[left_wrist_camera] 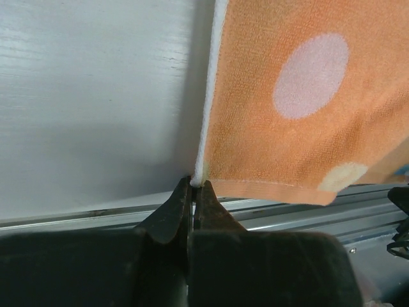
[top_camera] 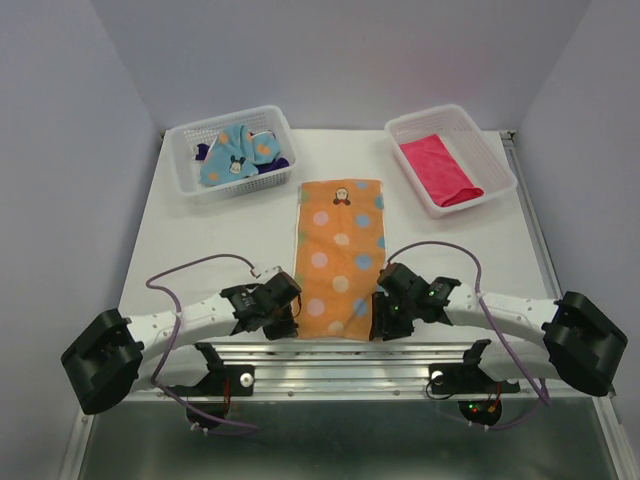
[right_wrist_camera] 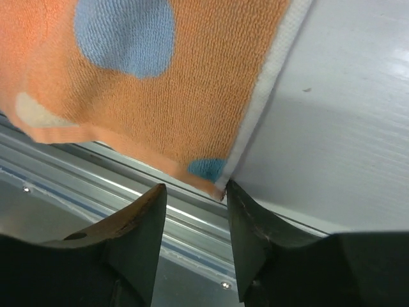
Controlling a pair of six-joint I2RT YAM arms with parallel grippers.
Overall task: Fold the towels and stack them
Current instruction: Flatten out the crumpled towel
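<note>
Left jaws together, pinching near-left corner of orange spotted towel (left_wrist_camera: 268, 128), right jaws apart, straddling its near-right corner, towel flat on white table (top_camera: 200, 250) between both arms, near hem at metal rail (top_camera: 330, 352), blue spotted towel (top_camera: 232, 160) in left basket (top_camera: 185, 172), pink towel (top_camera: 440, 168) in right basket (top_camera: 497, 160).

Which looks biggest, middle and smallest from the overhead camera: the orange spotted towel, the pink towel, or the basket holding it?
Largest: the orange spotted towel, spread flat.
Next: the white basket.
Smallest: the pink towel, lying inside that basket.
</note>
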